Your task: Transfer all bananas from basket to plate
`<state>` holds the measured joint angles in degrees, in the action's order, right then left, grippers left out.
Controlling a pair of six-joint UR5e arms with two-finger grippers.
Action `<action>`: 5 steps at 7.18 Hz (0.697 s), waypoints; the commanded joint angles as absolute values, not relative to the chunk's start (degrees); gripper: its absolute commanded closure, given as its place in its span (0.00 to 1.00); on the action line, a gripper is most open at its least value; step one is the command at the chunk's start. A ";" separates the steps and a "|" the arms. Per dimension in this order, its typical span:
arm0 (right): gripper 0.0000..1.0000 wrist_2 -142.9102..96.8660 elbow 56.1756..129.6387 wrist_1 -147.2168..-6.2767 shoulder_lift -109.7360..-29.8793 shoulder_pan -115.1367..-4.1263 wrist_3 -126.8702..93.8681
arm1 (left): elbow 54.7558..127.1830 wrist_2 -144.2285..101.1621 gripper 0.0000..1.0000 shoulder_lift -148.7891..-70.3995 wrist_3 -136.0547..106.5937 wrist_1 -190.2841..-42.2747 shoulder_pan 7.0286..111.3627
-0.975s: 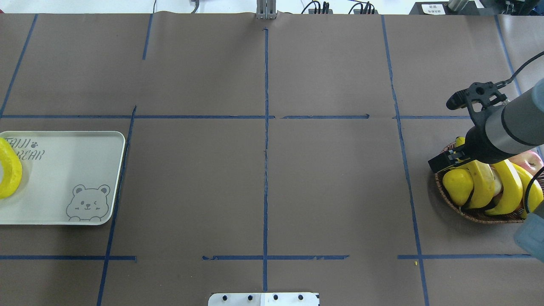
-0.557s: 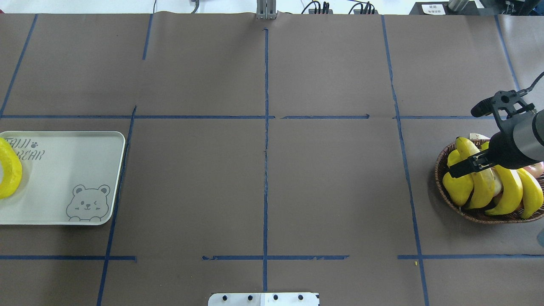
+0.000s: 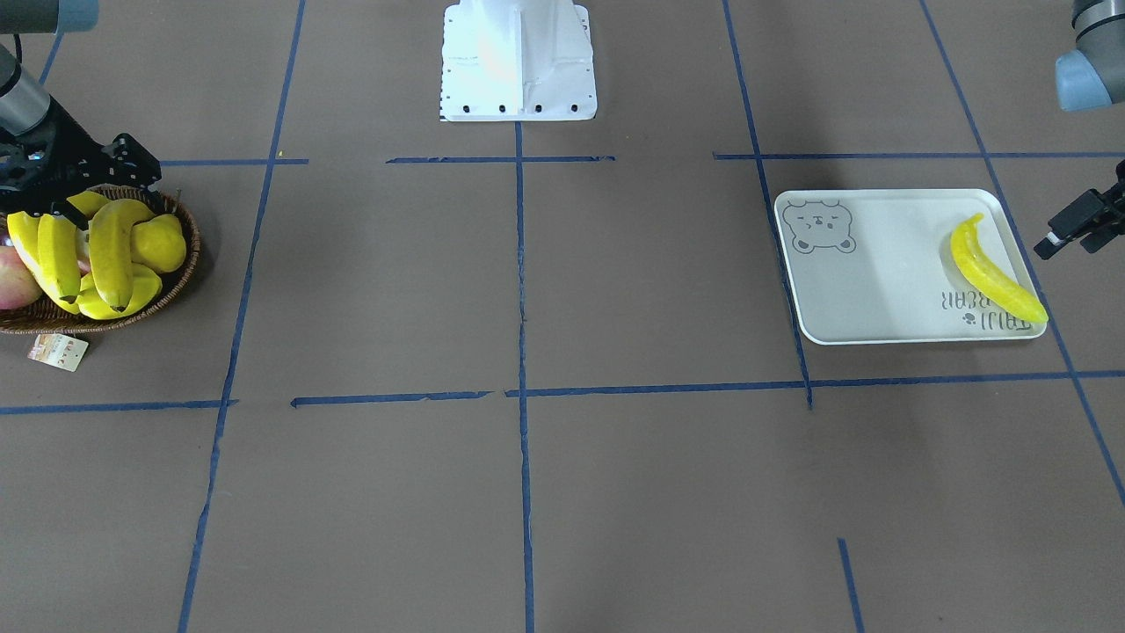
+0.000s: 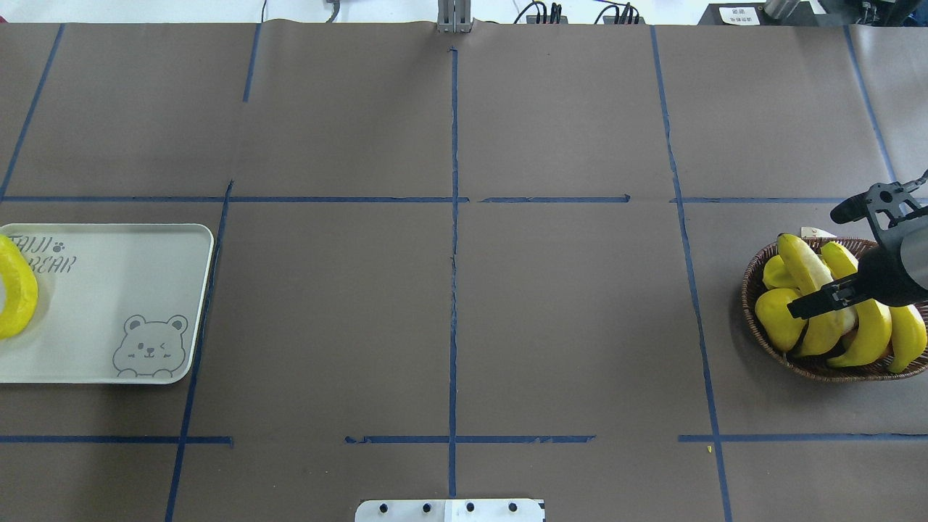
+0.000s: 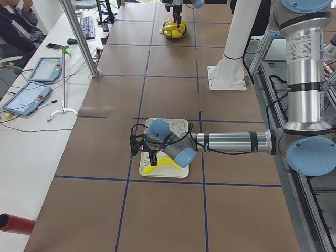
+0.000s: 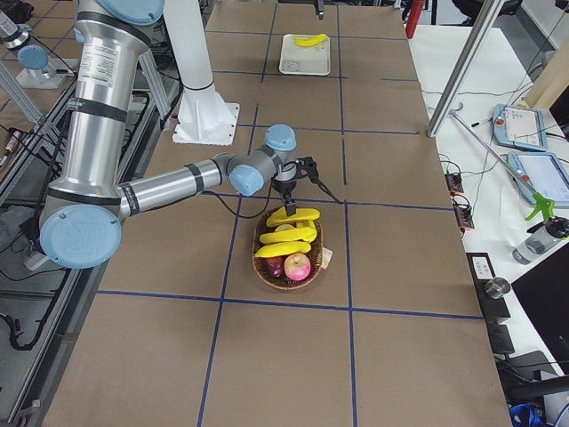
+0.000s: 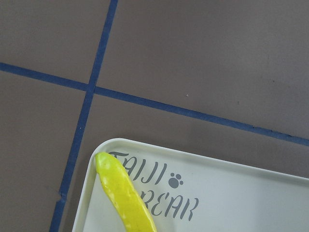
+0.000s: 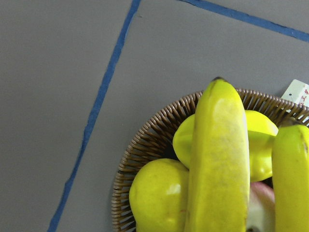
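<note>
While the left tool (image 3: 1065,243) hovers spread and empty just beside the plate (image 3: 879,281), one banana (image 3: 997,272) lies on it. Farther along the table (image 4: 565,326), the right tool (image 3: 97,185) hangs wide open, gripping nothing, over three bananas (image 4: 866,330) in the basket (image 4: 819,371).

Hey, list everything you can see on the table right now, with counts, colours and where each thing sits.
basket: one, dark-brown wicker, robot's right end.
plate: one, off-white, bear print, left end.
bananas: four, yellow; three in the basket, one on the plate.
yellow fruit: two, in the basket.
apple: at least one, red, in the basket.
tag: one, white paper, by the basket.
table: brown, blue tape lines.
left gripper: black, open, empty, beside the plate.
right gripper: black, open, over the basket's bananas.
</note>
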<state>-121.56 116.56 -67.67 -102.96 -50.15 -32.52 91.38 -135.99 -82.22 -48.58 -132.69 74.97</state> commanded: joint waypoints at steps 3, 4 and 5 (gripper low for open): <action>0.15 -118.65 114.61 -67.59 -103.10 -49.49 -32.43 | 91.32 -136.05 0.00 -82.00 -48.52 -132.71 74.97; 0.21 -118.57 114.52 -67.59 -103.01 -48.79 -32.78 | 91.41 -136.05 0.00 -81.91 -48.52 -132.71 74.97; 0.21 -118.65 114.52 -67.59 -103.01 -48.61 -32.78 | 91.41 -136.05 0.00 -81.91 -48.52 -132.80 74.97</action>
